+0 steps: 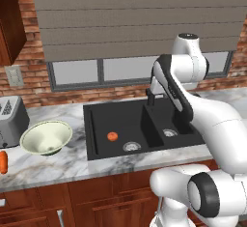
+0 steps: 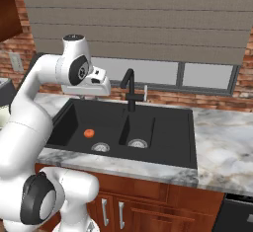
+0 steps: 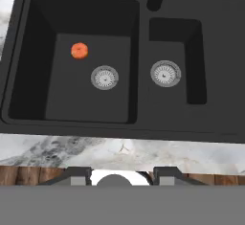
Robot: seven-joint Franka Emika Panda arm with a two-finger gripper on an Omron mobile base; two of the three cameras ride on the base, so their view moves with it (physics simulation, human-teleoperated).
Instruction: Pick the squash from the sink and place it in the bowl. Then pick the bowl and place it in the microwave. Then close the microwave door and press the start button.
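Hand view shows the pincer (image 3: 122, 180) spread, holding nothing, high above the squash (image 3: 79, 50) in the sink (image 3: 28, 118).

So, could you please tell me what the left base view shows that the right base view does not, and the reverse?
The left base view shows more of the bowl on the counter and the toaster behind it, and alone has an orange-red vegetable at the edge. The right base view shows more of the bare counter right of the sink. Both share the sink, the squash in its left basin, and the faucet.
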